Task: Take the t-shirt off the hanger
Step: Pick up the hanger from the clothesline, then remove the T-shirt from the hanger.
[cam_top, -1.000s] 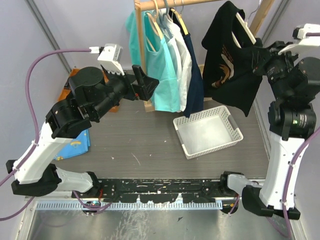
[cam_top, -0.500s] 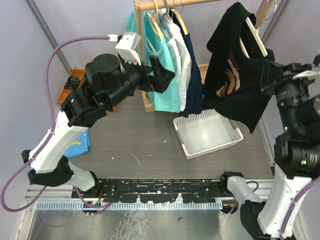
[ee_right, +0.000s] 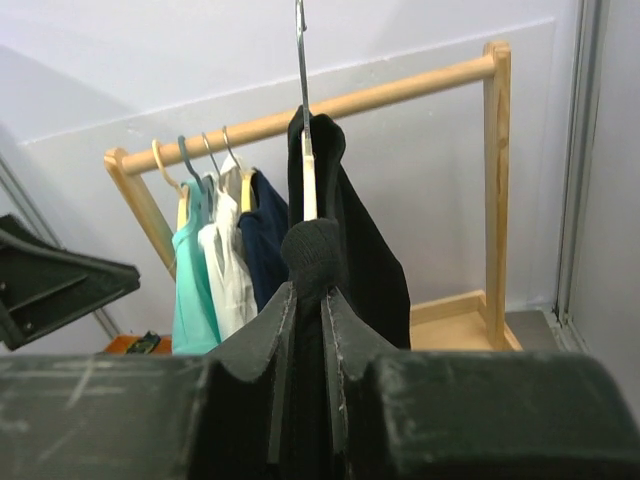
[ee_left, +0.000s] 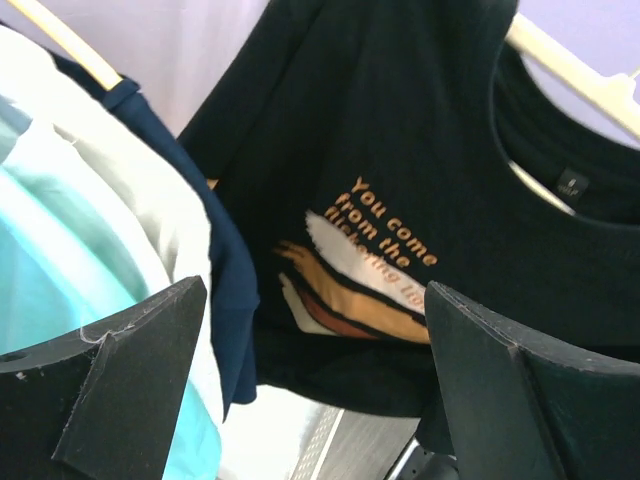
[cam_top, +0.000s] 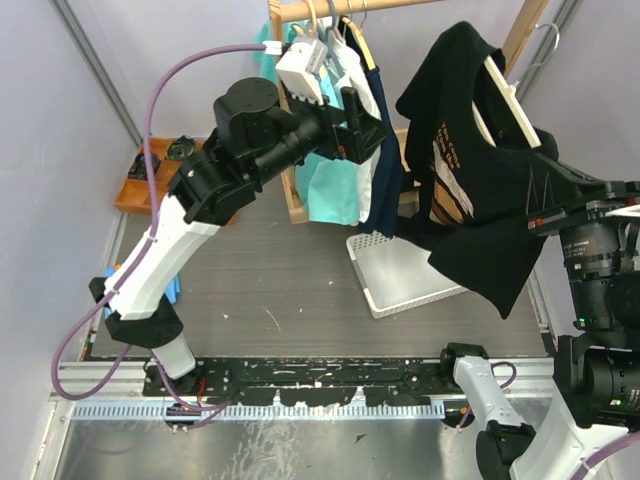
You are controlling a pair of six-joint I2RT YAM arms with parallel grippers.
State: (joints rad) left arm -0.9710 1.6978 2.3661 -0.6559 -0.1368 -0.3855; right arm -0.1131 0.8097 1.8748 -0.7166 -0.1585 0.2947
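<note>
The black t-shirt with an orange and white print hangs on a cream hanger, held in the air in front of the rack's right part. My right gripper is shut on a bunch of the shirt's fabric at its right shoulder. The right wrist view shows the jaws pinching black cloth below the hanger and its metal hook. My left gripper is open and empty, level with the shirt's left side. In the left wrist view the wide-apart gripper frames the shirt and the hanger.
A wooden rack at the back holds teal, white and navy garments right beside my left gripper. A white basket sits on the table under the shirt. An orange tray and a blue item lie at the left.
My left arm has risen and swung right, close to the shirt. My right arm has carried the shirt and hanger nearer the camera.
</note>
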